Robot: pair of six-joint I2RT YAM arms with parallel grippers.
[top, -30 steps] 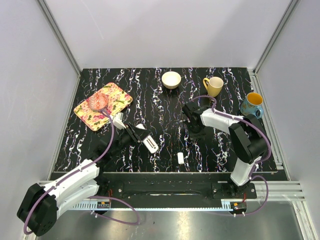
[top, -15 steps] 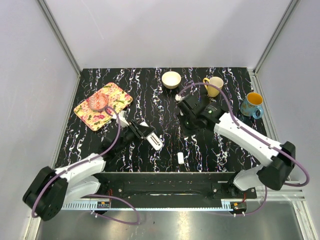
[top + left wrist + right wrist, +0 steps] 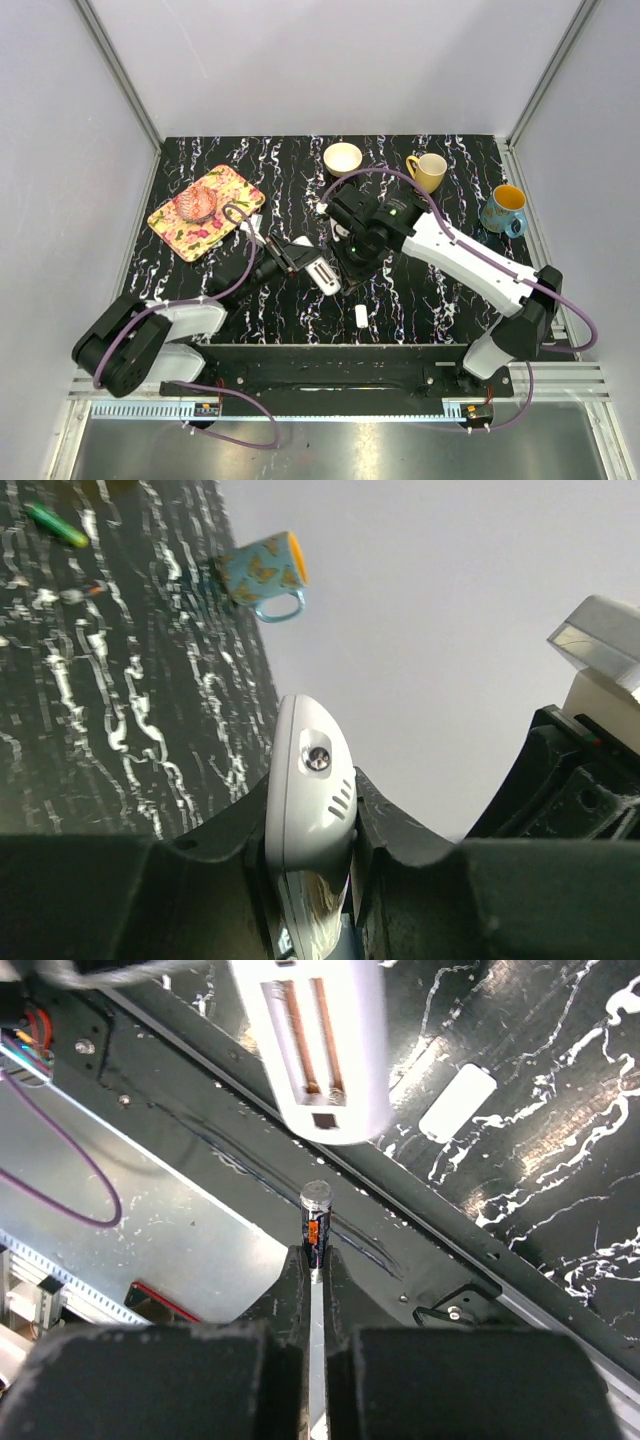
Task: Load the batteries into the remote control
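My left gripper (image 3: pixel 300 262) is shut on the white remote control (image 3: pixel 320 273) and holds it above the table's middle. In the left wrist view the remote (image 3: pixel 312 770) is clamped edge-on between my fingers (image 3: pixel 225 845). In the right wrist view its back faces up with the battery bay open and empty (image 3: pixel 315 1045). My right gripper (image 3: pixel 316 1257) is shut on a small dark battery (image 3: pixel 316 1222) with an orange mark, standing upright just below the remote's end. In the top view the right gripper (image 3: pixel 352 262) sits close to the right of the remote. A second, green battery (image 3: pixel 55 525) lies on the table.
A small white lozenge-shaped cover (image 3: pixel 361 316) lies near the front edge, also seen in the right wrist view (image 3: pixel 456 1102). A white bowl (image 3: pixel 343 158) stands at the back middle, a yellow mug (image 3: pixel 428 171) at the back right and a blue mug at the right. A floral tray (image 3: pixel 229 189) sits at the left. A tiny red piece (image 3: pixel 95 588) lies on the table.
The right arm has swung left across the table to beside the remote. The left gripper has carried the remote rightwards toward the middle.
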